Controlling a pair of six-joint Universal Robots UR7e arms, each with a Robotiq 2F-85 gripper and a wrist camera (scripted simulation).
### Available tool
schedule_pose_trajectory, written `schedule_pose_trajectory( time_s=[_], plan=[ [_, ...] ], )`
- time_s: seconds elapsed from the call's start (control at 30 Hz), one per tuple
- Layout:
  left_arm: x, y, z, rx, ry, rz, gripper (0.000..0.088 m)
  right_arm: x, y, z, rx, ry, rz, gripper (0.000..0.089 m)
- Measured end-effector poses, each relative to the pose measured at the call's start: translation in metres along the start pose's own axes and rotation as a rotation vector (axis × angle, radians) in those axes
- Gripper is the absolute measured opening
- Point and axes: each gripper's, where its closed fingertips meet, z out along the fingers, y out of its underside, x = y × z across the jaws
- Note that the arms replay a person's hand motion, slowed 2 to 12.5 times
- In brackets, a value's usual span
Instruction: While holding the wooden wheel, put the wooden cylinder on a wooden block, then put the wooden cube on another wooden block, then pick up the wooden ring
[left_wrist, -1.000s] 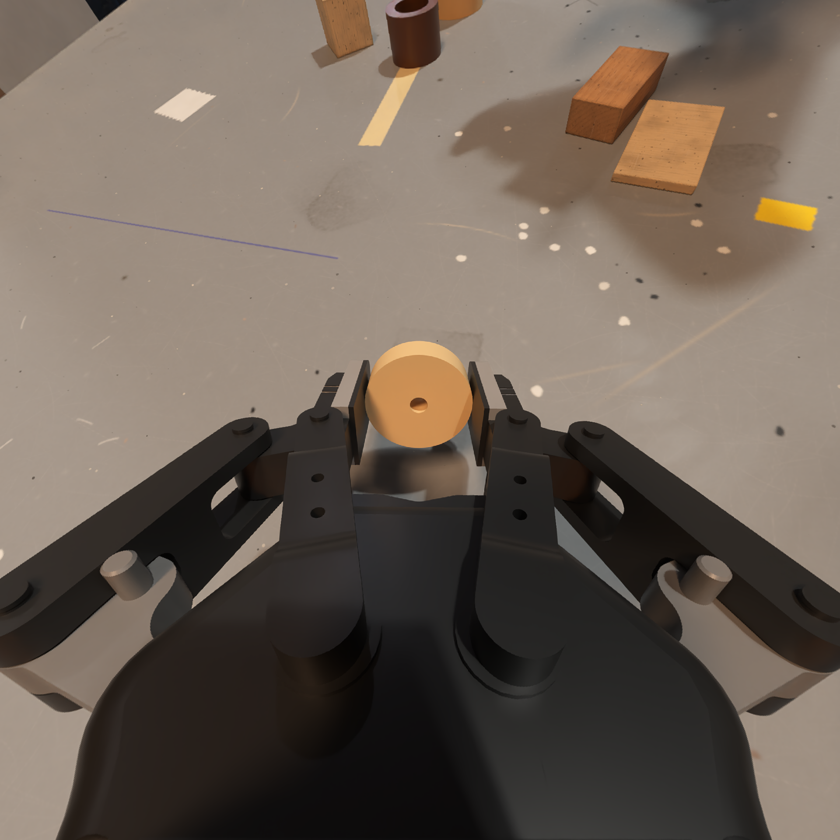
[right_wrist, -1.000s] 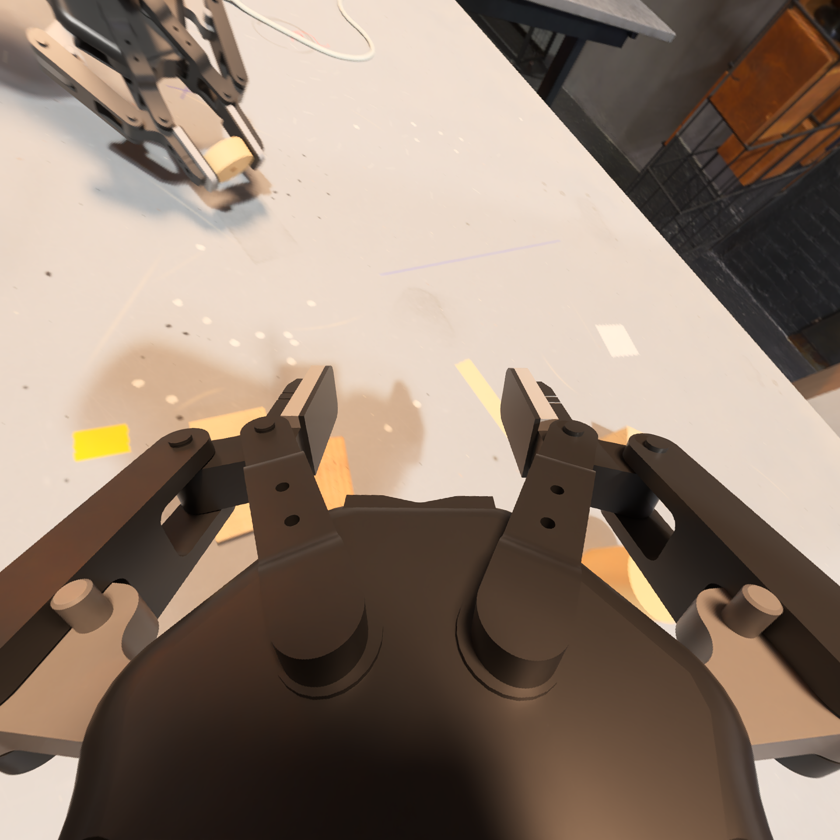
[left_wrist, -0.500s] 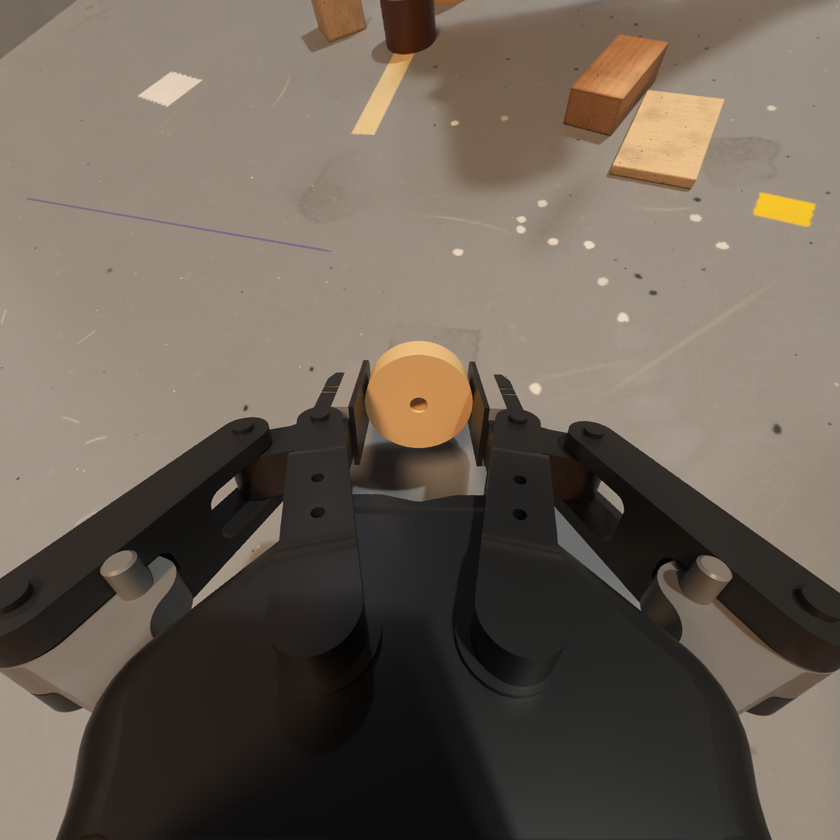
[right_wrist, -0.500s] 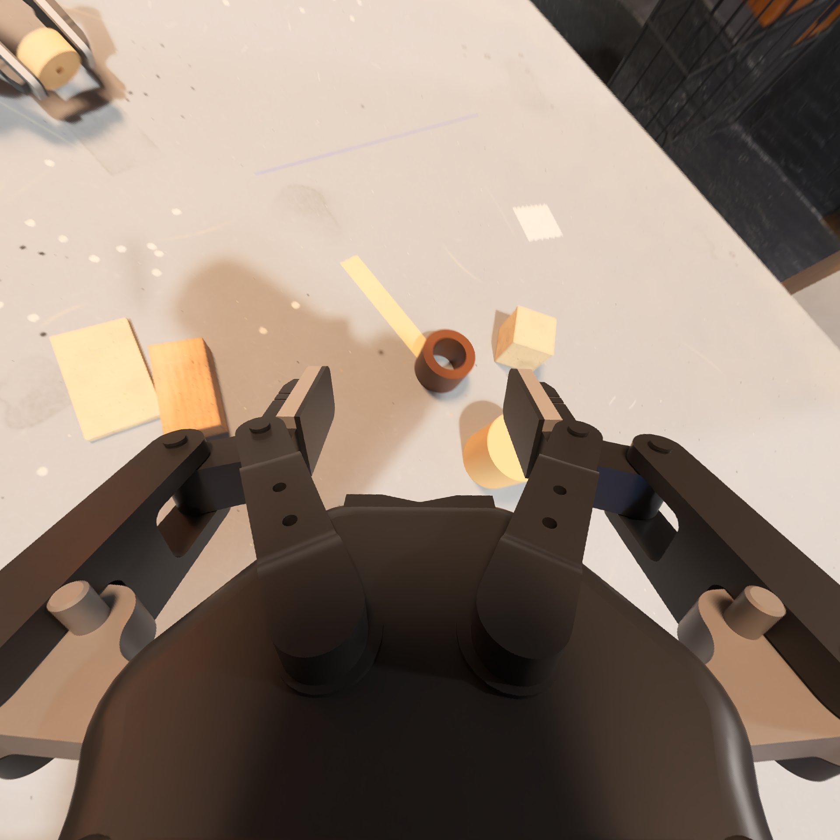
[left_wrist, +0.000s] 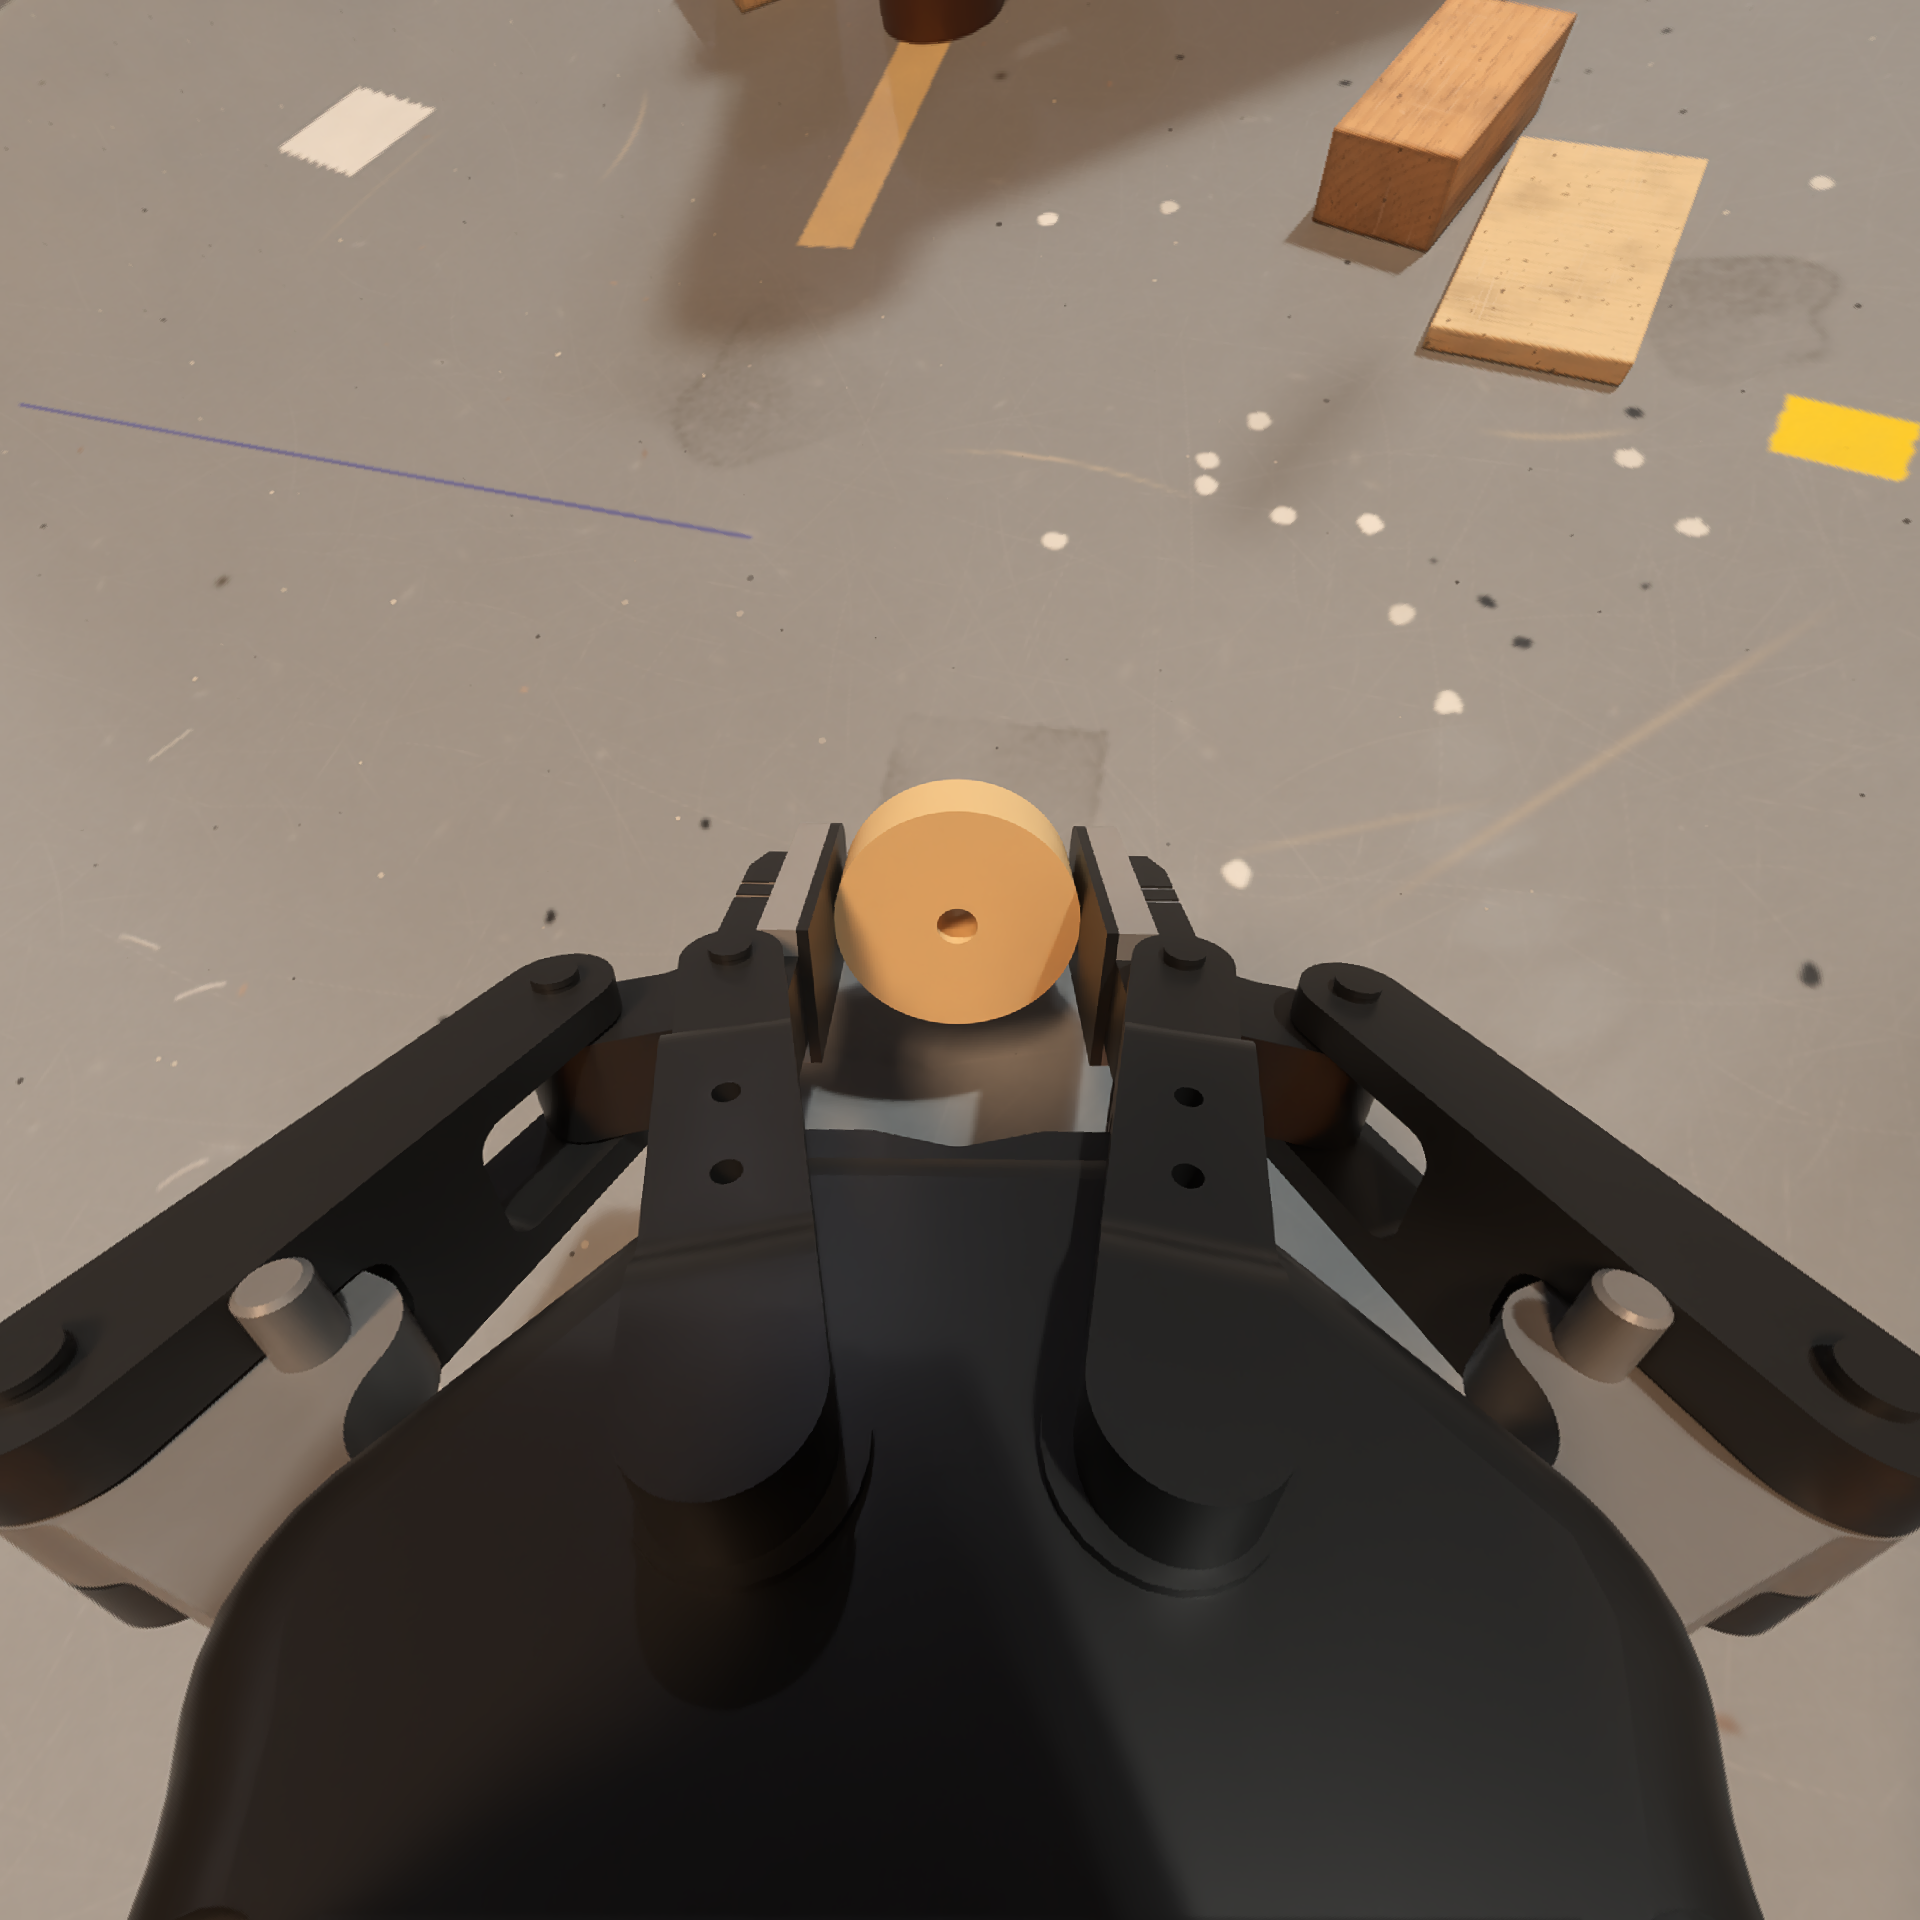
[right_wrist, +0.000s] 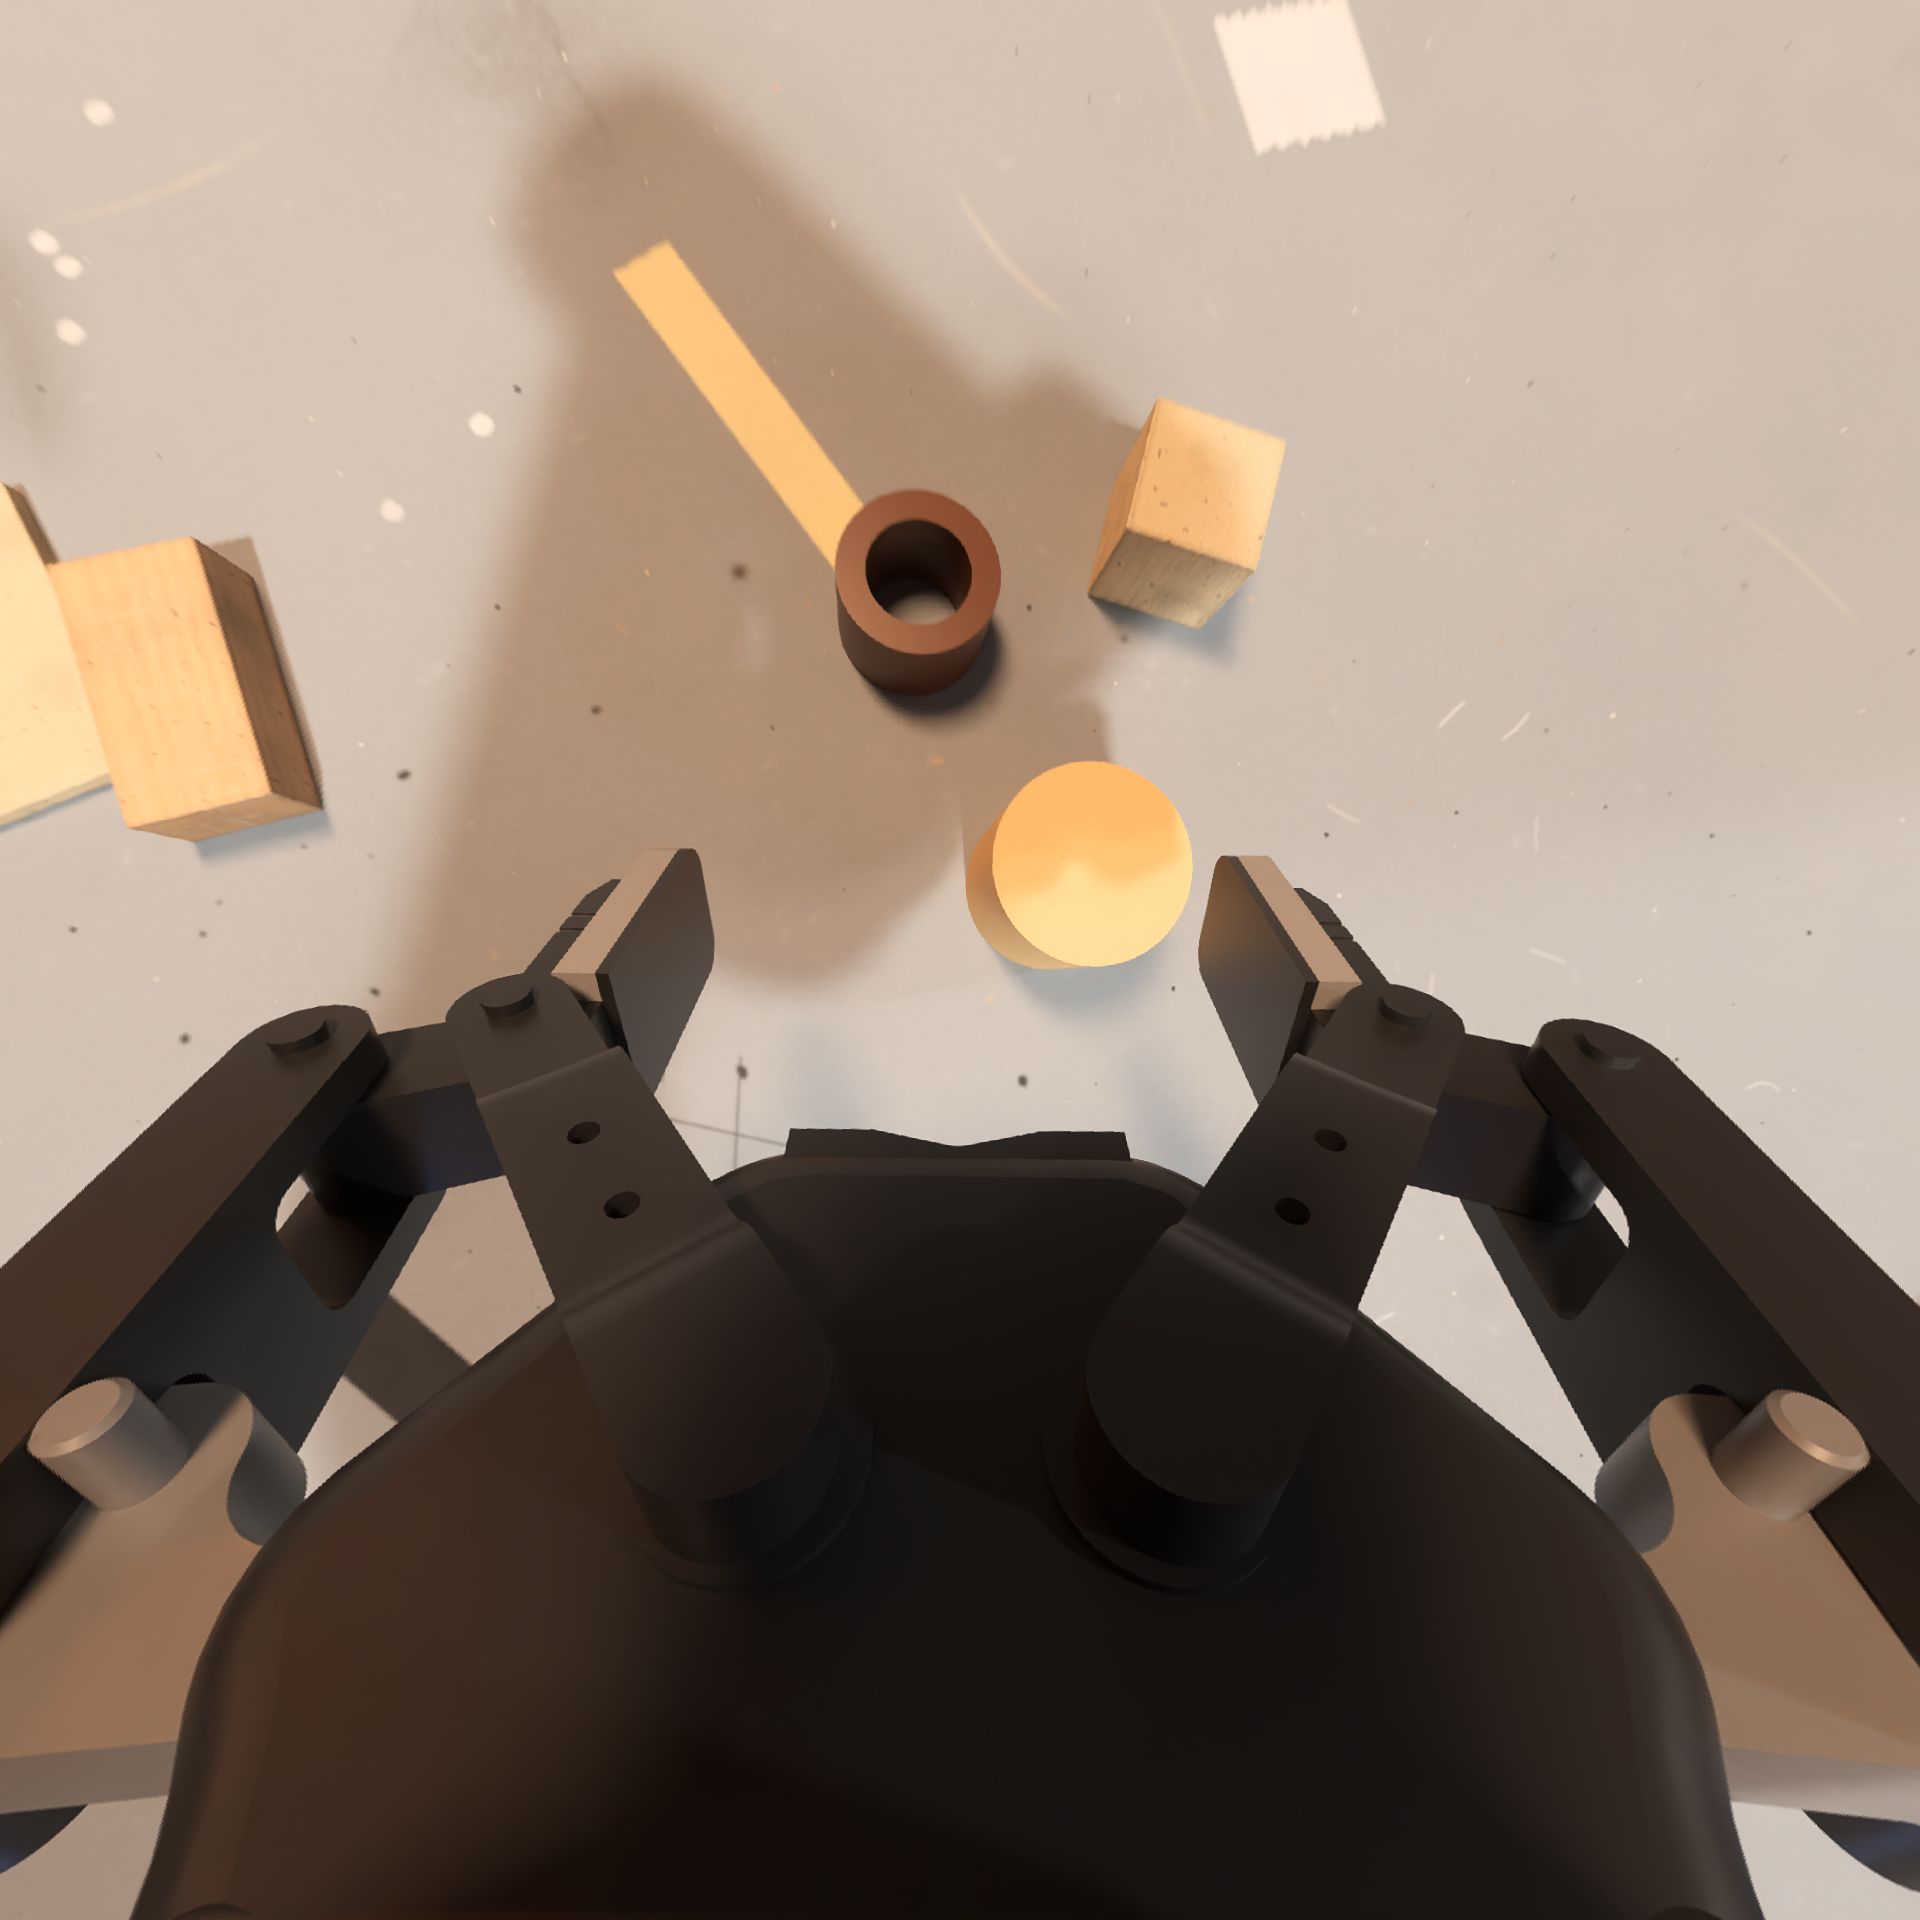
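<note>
My left gripper (left_wrist: 954, 914) is shut on the pale wooden wheel (left_wrist: 956, 902), held above the grey table with its small centre hole facing me. My right gripper (right_wrist: 956, 925) is open and empty, looking down from above the table. The light wooden cylinder (right_wrist: 1086, 864) stands upright just ahead, nearer my right finger. Beyond it stand the dark brown wooden ring (right_wrist: 916, 590) and the pale wooden cube (right_wrist: 1190, 514). A thick wooden block (right_wrist: 182, 686) lies at the left beside a flat pale block (right_wrist: 31, 675). In the left wrist view they are the brown block (left_wrist: 1439, 114) and the flat block (left_wrist: 1569, 255).
A tan tape strip (right_wrist: 743, 390) runs from the ring away across the table; it also shows in the left wrist view (left_wrist: 878, 145). A white patch (right_wrist: 1299, 78) and a yellow tape piece (left_wrist: 1844, 434) lie flat on the table.
My right gripper has swung down and come closer over the cylinder, ring and cube, which now fill its view. My left gripper still holds the wheel and has sunk slightly lower.
</note>
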Motion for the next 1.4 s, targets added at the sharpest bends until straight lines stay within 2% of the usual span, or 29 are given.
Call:
schedule_pose_trajectory(
  time_s=[0.33, 0.77, 0.93, 1.2, 1.4],
  plan=[
    [-0.002, 0.000, 0.000, -0.006, -0.027, 0.006, 0.0380, 0.012, 0.020, 0.027, -0.144, -0.031, -0.003, 0.0843],
    [-0.005, -0.001, -0.001, 0.003, -0.053, 0.012, 0.0380, 0.022, 0.032, 0.058, -0.240, -0.023, 0.014, 0.0827],
    [-0.005, -0.001, -0.001, 0.001, -0.056, 0.006, 0.0380, 0.028, 0.036, 0.066, -0.268, 0.008, 0.029, 0.0776],
    [-0.007, 0.000, 0.000, -0.005, -0.055, -0.007, 0.0380, 0.032, 0.038, 0.075, -0.281, 0.027, 0.061, 0.0535],
    [-0.007, 0.001, 0.000, -0.008, -0.054, -0.015, 0.0380, 0.032, 0.034, 0.076, -0.255, 0.019, 0.084, 0.0535]
  ],
)
